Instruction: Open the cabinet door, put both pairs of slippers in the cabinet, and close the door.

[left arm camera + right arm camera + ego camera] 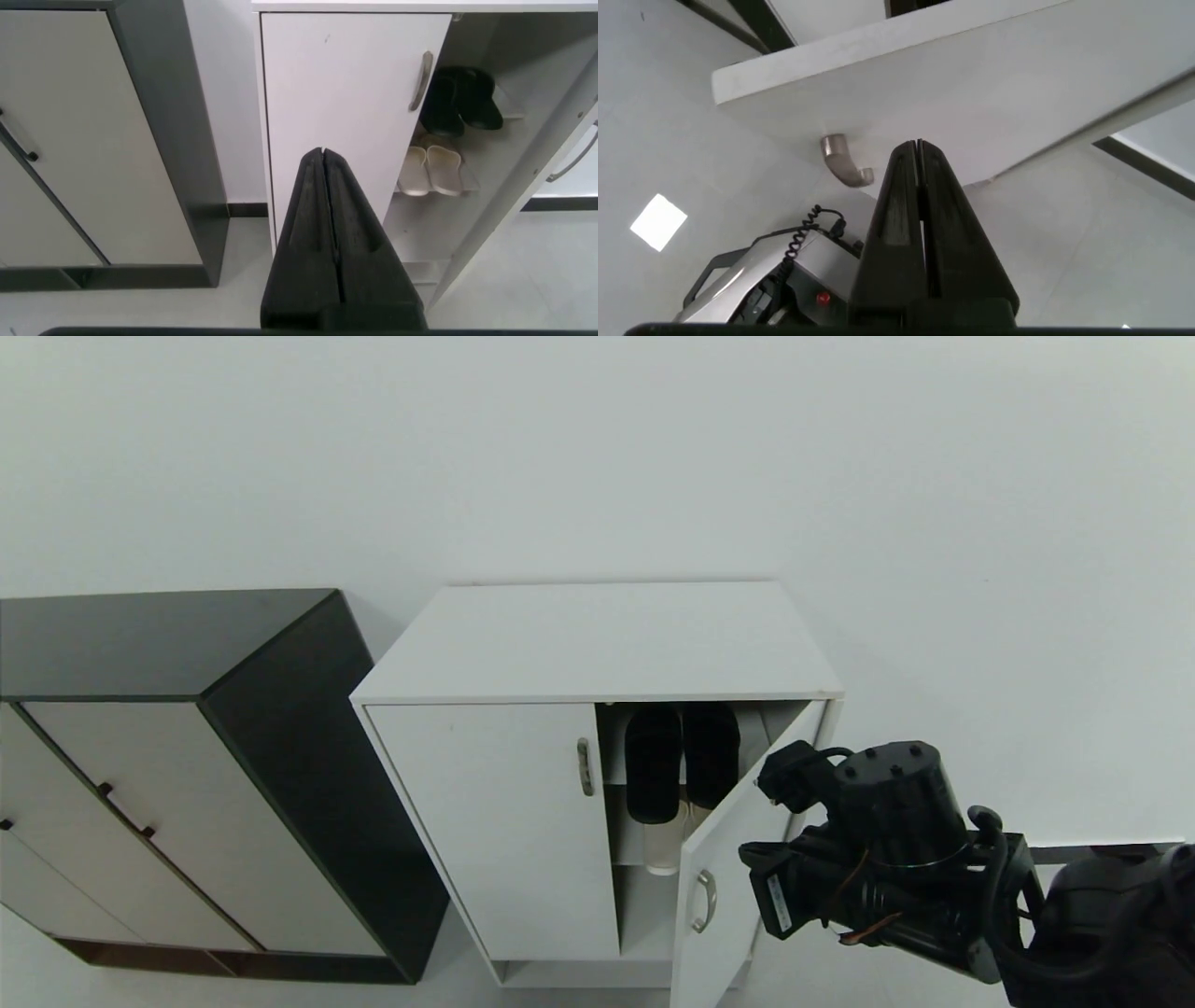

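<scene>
Leaning on the half-open door (971, 84) beside its handle (845, 161), the right gripper (918, 145), closed and empty, is apparently pushing it to, since black slippers (681, 761) and white slippers (430, 170) are sitting inside the cabinet (597, 644); the left gripper (323, 154) is likewise closed, empty.

The floor (533, 275) is carrying a white cabinet (597, 644) and, just beside it, a dark cabinet (280, 756). Inside the white one, the upper shelf (512, 116) is holding a pair of black slippers (681, 761) lying side by side, and the shelf below (630, 859) is bearing a white pair (430, 171).
</scene>
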